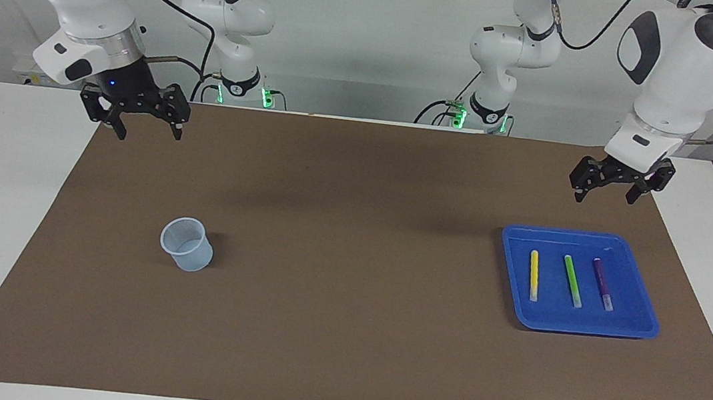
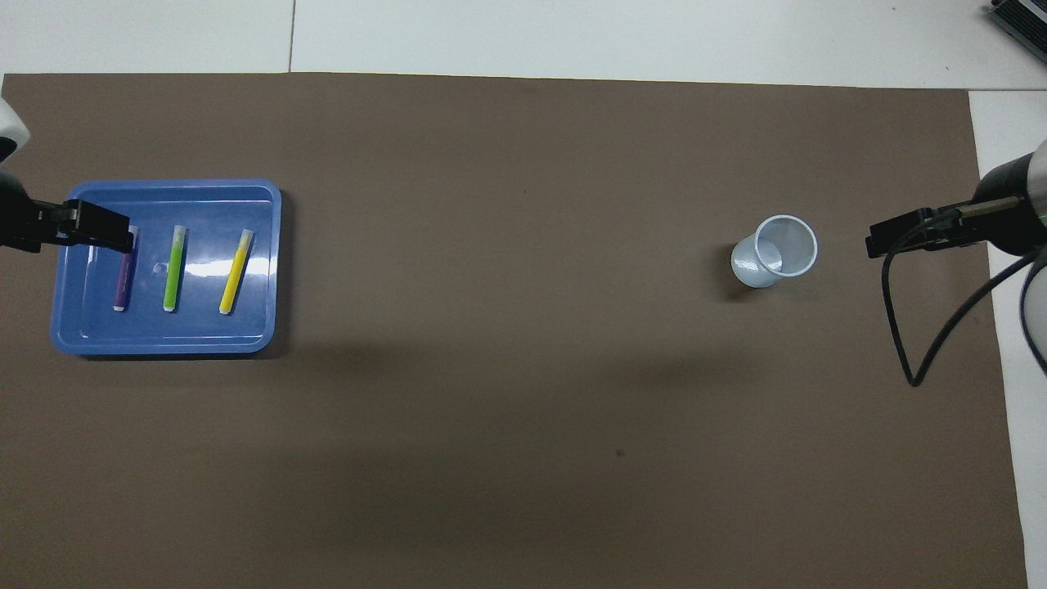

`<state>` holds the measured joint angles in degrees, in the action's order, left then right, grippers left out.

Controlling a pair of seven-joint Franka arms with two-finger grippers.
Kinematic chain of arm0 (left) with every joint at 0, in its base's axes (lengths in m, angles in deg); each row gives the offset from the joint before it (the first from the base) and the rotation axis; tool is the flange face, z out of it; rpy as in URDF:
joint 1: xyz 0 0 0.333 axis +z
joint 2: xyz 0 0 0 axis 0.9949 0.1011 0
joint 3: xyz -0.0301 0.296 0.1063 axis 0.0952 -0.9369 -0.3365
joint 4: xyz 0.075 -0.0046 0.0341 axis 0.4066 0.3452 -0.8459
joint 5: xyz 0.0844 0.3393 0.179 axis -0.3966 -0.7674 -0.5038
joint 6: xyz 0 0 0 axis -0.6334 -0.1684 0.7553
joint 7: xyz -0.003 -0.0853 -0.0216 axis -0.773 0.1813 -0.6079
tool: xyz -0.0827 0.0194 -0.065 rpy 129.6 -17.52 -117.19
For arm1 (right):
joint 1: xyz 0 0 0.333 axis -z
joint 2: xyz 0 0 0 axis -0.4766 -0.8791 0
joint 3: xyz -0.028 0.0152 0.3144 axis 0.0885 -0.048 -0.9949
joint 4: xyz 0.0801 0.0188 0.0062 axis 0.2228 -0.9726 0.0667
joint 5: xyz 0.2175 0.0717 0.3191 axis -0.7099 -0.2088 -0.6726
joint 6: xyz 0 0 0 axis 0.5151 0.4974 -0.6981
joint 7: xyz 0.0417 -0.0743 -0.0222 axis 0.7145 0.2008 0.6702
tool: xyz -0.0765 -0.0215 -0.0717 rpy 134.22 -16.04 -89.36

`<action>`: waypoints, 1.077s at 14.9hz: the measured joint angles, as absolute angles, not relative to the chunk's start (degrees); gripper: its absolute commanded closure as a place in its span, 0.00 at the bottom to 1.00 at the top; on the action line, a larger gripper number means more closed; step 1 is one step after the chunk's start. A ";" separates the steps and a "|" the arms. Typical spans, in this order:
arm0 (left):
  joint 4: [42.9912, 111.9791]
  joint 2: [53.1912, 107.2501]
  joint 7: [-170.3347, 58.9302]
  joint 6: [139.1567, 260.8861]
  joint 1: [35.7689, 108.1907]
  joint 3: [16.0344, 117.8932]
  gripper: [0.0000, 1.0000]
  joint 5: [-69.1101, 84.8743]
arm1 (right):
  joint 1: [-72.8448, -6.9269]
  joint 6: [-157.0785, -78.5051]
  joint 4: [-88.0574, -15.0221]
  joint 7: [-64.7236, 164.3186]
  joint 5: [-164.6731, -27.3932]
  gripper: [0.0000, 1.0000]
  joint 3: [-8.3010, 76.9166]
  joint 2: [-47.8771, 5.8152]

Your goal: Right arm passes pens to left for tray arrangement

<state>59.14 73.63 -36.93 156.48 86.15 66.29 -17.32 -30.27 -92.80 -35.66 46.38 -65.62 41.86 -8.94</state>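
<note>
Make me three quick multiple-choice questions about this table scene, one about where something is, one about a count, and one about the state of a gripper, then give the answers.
1. Where is the green pen?
A. in the cup
B. in the tray between the other two pens
C. on the mat beside the tray

2. How many pens lie in the tray?
A. one
B. two
C. three

3. What is the right gripper doing?
A. hanging open with nothing in it
B. gripping the cup
C. holding a pen

Answers: 1 B, it lies between the yellow pen and the purple pen. 2 C, all three lie side by side. 3 A, its fingers are apart, above the mat, clear of the cup.
</note>
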 measured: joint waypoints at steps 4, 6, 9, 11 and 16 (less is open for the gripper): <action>59.39 70.16 -36.07 152.60 86.45 67.07 0.00 -16.15 | -30.27 -92.80 -35.64 46.38 -65.62 0.00 41.86 -8.94; 59.42 67.87 -36.07 150.58 86.14 67.66 0.00 -16.15 | -30.27 -92.80 -35.59 46.38 -65.62 0.00 41.86 -8.94; 59.62 66.01 -36.07 149.69 86.17 67.41 0.00 -16.15 | -30.27 -92.80 -35.56 46.38 -65.62 0.00 41.87 -8.94; 59.85 65.98 -36.07 149.75 86.18 67.41 0.00 -16.15 | -30.27 -92.80 -35.55 46.38 -65.62 0.00 41.87 -8.94; 60.82 65.99 -36.05 149.86 85.56 68.33 0.00 -16.15 | -30.27 -92.80 -35.55 46.38 -65.62 0.00 41.87 -8.94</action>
<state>60.82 65.99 -36.05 149.86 85.56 68.33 -16.15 -30.27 -92.80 -35.55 46.38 -65.62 41.87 -8.94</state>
